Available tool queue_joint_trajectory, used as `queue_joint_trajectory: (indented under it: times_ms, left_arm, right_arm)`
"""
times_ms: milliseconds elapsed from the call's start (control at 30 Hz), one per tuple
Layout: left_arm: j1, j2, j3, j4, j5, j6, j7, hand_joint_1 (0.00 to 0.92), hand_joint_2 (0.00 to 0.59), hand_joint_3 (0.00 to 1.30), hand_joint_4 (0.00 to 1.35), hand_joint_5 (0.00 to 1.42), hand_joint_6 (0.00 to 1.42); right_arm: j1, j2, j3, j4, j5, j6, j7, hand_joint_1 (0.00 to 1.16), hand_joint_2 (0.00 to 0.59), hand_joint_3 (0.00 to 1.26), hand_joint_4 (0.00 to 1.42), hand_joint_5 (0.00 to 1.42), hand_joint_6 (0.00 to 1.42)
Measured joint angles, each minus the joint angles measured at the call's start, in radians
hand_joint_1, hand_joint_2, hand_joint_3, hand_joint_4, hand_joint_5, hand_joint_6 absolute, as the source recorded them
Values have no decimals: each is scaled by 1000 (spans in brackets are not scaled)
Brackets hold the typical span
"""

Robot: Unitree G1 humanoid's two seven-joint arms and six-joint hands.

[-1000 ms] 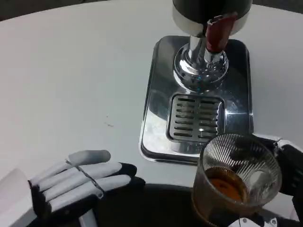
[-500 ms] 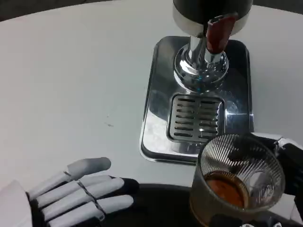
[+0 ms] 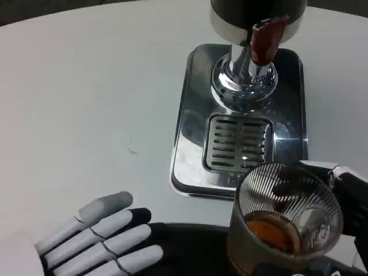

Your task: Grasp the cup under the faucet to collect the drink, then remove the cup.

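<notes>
The cup (image 3: 284, 221) is a clear, ribbed glass standing upright, its long axis running straight up and its open mouth facing up toward the camera. It is at the lower right of the head view, near the front edge of the desk (image 3: 86, 86), just in front of the steel tray (image 3: 190, 132) and well clear of the faucet (image 3: 264, 37). Inside it there is an amber-brown drink (image 3: 270, 230) filling only the lower part; the upper part of the glass is see-through and holds nothing else that I can make out.

The right robot hand (image 3: 348, 198) is wrapped round the cup's right side, dark fingers pressed against the ribbed wall, with a white part showing at the rim side. It has hold of the cup. The cup's base hangs above the desk.

Behind the cup, the tray lies flat with a slotted drain grate (image 3: 237, 144) in its front half. The grate is bare and shiny. Further back on the tray rises the chrome pedestal (image 3: 244, 77) of the drink dispenser (image 3: 256, 11), and the red-handled faucet points down from the dispenser's body toward the tray.

The left robot hand (image 3: 95, 241) lies at the lower left, fingers stretched out and slightly apart, pointing right, gripping nothing, well apart from the cup.
</notes>
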Motion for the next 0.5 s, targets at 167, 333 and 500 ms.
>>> queue_joint_trajectory:
  times_ms: [167, 333, 500]
  left_arm:
    - [-3, 15, 8, 1, 1, -8, 0, 0, 92, 117, 0, 25, 0]
    - [-17, 18, 10, 7, 1, -7, 0, 0, 92, 109, 0, 22, 0]
    - [-26, 22, 10, 10, 2, 7, 0, 0, 92, 102, 0, 20, 0]
  right_arm:
    - [-9, -1, 0, 0, 0, 10, 11, 980, 122, 818, 856, 1048, 1094]
    - [-23, 0, 1, 0, 0, 21, 17, 980, 122, 818, 856, 1048, 1094]
    - [-43, 0, 2, 0, 0, 32, 17, 980, 122, 818, 856, 1048, 1094]
